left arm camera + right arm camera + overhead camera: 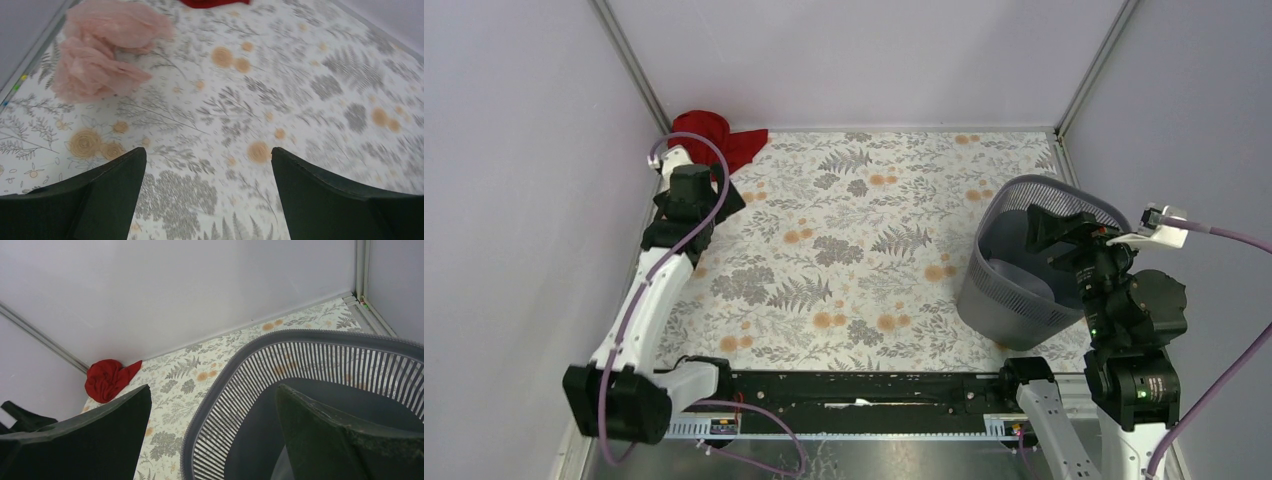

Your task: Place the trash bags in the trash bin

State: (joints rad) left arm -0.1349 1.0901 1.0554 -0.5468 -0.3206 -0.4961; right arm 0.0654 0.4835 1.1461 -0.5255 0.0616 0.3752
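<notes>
The trash bag (pixel 102 50) is seen lying crumpled on the flowered table (pixel 874 200), close to its left edge and just short of the red cloth (pixel 714 135) in the far-left corner. The left gripper (pixel 207 157) is held wide open and empty above the table. From it the bag is found ahead and off to the left, outside the gap between the fingers. The bag's two puffy lobes are set one behind the other, so its length seems to run roughly away from the gripper. The left arm is clearly the nearer one. The bin (pixel 1024 290) is placed well apart, on the right side. The right gripper (pixel 212 395), also wide open and empty, is held at the bin's rim.
</notes>
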